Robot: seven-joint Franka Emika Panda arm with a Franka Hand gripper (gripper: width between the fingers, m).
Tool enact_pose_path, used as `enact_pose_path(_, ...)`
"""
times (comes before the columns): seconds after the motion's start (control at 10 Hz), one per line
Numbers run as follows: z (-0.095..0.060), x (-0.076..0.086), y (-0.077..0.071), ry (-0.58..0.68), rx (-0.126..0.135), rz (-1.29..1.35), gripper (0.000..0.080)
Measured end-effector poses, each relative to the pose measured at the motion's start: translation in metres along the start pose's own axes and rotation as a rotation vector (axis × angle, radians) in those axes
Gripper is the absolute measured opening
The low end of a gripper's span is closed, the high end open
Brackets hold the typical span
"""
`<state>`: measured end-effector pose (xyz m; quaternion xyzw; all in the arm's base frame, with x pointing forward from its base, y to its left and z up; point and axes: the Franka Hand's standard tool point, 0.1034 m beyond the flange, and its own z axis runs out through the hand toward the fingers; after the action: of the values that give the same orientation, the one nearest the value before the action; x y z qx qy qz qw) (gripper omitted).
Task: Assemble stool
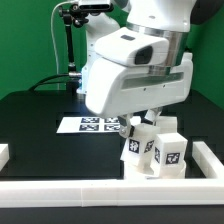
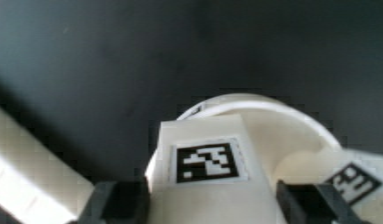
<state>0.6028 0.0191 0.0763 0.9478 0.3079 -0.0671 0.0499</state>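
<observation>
My gripper (image 2: 209, 196) pinches a leg (image 2: 213, 160) between half-open fingers (image 2: 113, 203), holding it in the round seat (image 2: 262, 108) near the table's (image 1: 40, 115) front edge, by the border rail (image 1: 100, 195). Two more legs (image 1: 170, 152) stand there. I judge this is the screwing step: keep the leg upright in its socket, and turn it to tighten it without tilting the seat.
</observation>
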Motion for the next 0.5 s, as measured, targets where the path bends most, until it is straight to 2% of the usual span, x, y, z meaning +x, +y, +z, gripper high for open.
enact_pose_path(0.2, 0.0003, -0.0001, 0.0001, 0.015, 0.034, 0.207, 0.0341)
enact_pose_path(0.5, -0.0001, 0.0013, -0.0018, 0.015, 0.039, 0.396, 0.0341)
